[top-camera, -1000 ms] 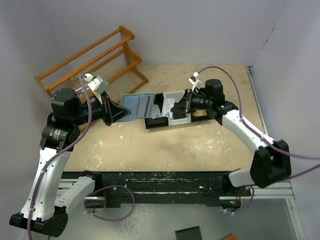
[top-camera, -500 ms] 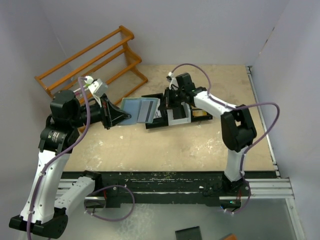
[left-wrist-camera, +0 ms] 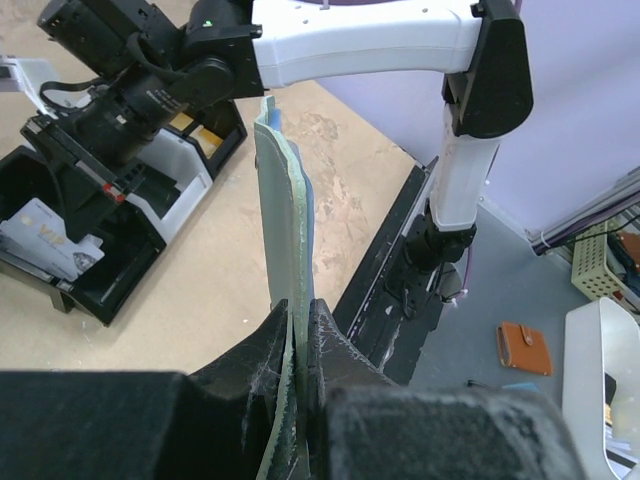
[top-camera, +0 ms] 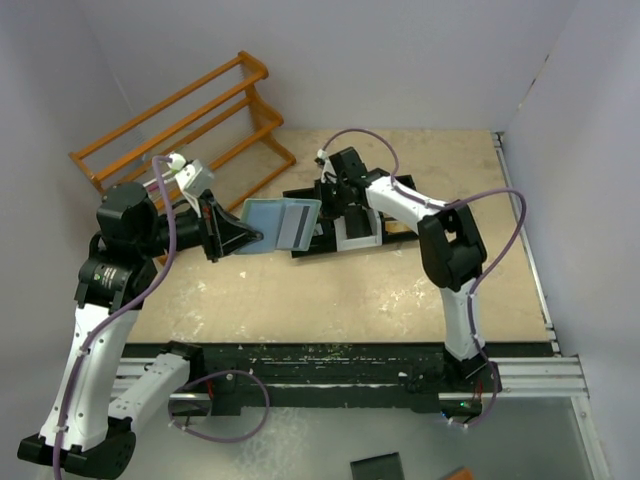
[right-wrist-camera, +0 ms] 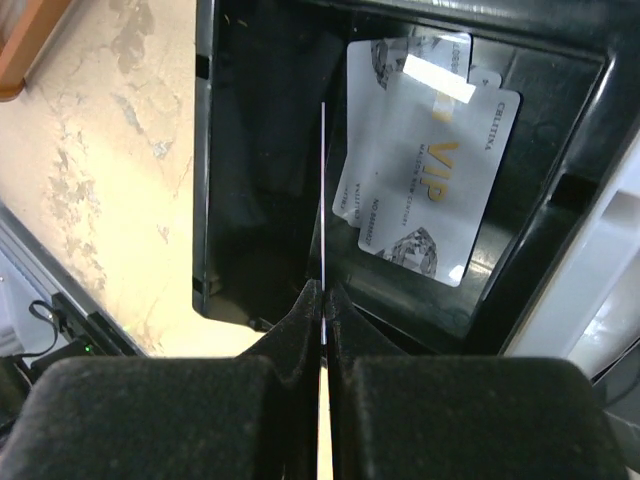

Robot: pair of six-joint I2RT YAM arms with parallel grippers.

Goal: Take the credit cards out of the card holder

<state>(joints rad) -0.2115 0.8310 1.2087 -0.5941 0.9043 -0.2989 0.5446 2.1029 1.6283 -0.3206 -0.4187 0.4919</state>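
Observation:
My left gripper [top-camera: 238, 238] is shut on the edge of the card holder [top-camera: 268, 218] and holds it up, spread open, with its light blue inside facing up. A grey credit card [top-camera: 293, 224] with a dark stripe sits in its right half. In the left wrist view the teal card holder [left-wrist-camera: 280, 190] stands edge-on between the fingertips. My right gripper [top-camera: 333, 198] hangs over the tray's left black compartment, shut on a thin card [right-wrist-camera: 323, 190] seen edge-on. At least three cards [right-wrist-camera: 430, 170] lie flat in that compartment.
The black-and-white three-compartment tray [top-camera: 358, 234] sits at mid-table behind the card holder. A wooden rack [top-camera: 180, 120] stands at the back left. The right arm's forearm [top-camera: 400, 205] stretches across the tray. The table's right edge [top-camera: 520, 220] runs along the wall.
The right arm has swung left across the tray, from its right side to above the left black compartment. The left gripper has shifted the card holder slightly toward the front of the table.

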